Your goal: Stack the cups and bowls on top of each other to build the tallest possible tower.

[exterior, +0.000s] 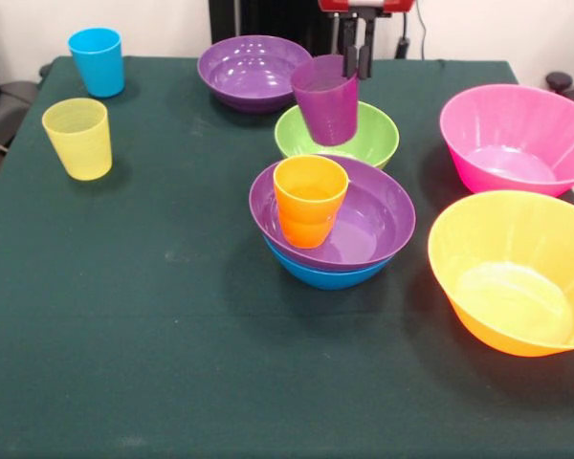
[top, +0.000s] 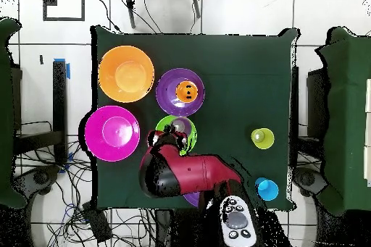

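My gripper (exterior: 357, 59) comes down from the top and is shut on the rim of the purple cup (exterior: 325, 100). It holds the cup tilted, above the green bowl (exterior: 378, 143). In front of that stands the tower: a blue bowl (exterior: 325, 277) lowest, a purple bowl (exterior: 383, 225) nested in it, and the orange cup (exterior: 309, 196) upright inside. In the overhead view the gripper (top: 172, 139) and the purple cup (top: 181, 126) are over the green bowl (top: 164, 124), next to the tower's purple bowl (top: 168, 93) with the orange cup (top: 187, 90).
A second purple bowl (exterior: 253, 69) sits at the far side. The pink bowl (exterior: 517, 139) and orange bowl (exterior: 517, 273) stand at the right. The blue cup (exterior: 97, 60) and yellow cup (exterior: 77, 138) stand upright at the left.
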`<act>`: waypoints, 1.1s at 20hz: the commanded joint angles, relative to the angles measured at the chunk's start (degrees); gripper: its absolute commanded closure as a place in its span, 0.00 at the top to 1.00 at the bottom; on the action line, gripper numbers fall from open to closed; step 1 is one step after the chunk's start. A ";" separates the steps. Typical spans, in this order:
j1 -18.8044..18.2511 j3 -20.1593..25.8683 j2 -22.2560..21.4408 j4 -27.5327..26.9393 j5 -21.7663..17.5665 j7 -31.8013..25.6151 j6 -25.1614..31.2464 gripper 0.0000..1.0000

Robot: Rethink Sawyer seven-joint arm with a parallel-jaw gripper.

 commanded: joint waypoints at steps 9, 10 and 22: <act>2.80 -2.81 -2.04 0.88 -0.47 4.93 6.15 0.00; 2.84 -3.06 -1.23 0.67 -0.71 5.12 5.30 0.00; 5.32 -5.55 3.21 -1.09 -0.61 5.85 2.37 0.00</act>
